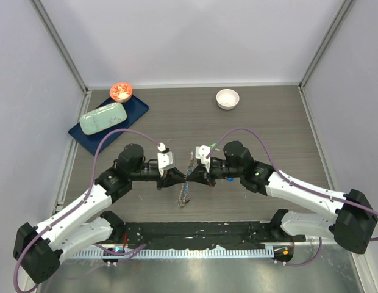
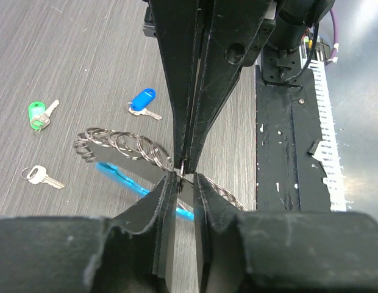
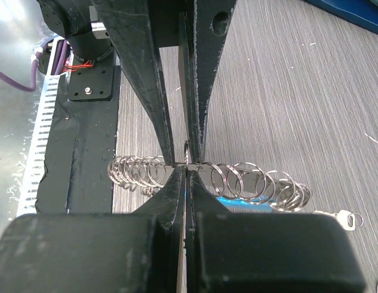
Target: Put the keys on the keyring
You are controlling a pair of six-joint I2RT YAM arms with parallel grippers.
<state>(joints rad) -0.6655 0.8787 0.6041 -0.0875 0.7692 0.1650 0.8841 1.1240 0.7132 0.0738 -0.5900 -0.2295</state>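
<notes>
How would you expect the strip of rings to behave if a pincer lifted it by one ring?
Probably fairly stiff: the rings sit in a row along a flat strip that holds its shape in the air between the two grippers, so its ends would likely not sag. Probably light for its length, since the wire looks thin. It may slip in a grasp, being smooth, shiny metal.

Table (image 1: 268,122): I see a grey-brown wood-grain top.
Walls (image 1: 195,36): plain pale panels on three sides.
Frame (image 1: 61,46): aluminium posts run up the back corners.
Near edge: black mat (image 1: 195,231), then brushed metal strip (image 1: 195,274).
Light: even, soft.
</notes>
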